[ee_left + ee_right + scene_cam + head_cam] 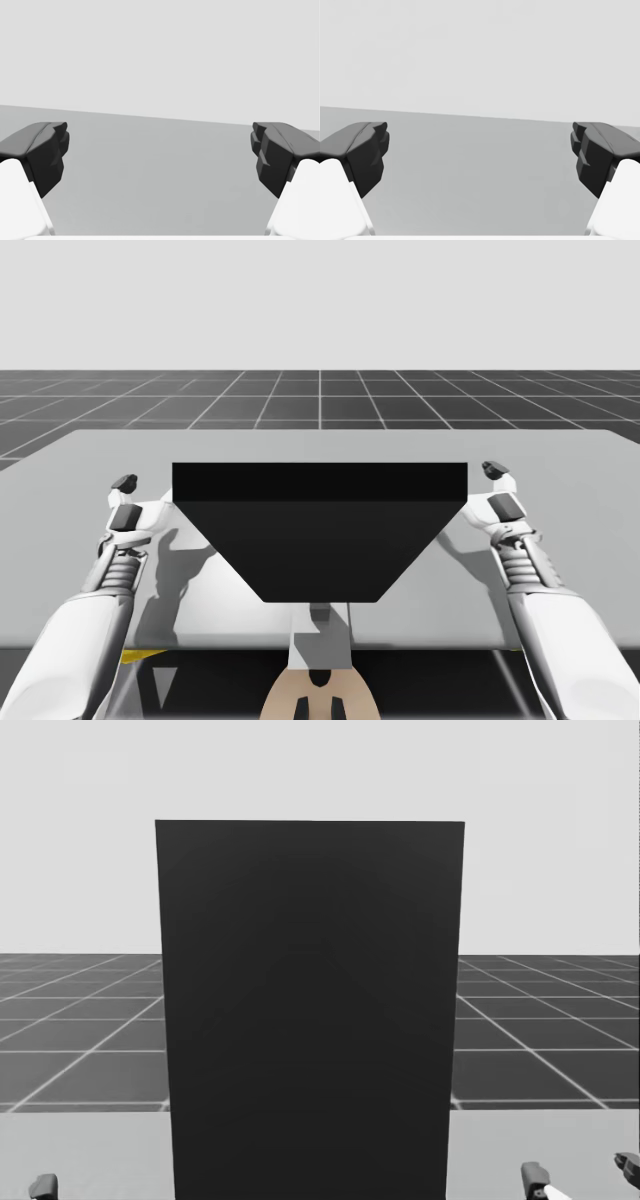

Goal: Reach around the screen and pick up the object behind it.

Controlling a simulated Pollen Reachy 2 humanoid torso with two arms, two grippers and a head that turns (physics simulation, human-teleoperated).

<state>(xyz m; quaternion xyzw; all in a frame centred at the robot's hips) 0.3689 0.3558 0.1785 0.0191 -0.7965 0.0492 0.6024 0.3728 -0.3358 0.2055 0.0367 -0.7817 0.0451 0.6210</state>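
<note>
Desk [560,455] spans mid-frame in high view, w/ black screen [320,530] upright at centre. Object is hidden behind it, so exact spot can't be told. Robot's left gripper [124,482] is beside screen's left edge and right gripper [491,470] beside its right edge. Both have fingers spread wide, nothing held. Step looks like pre-reach. Next move prob. needs one arm fwd past a screen edge, then inward behind it.
</note>
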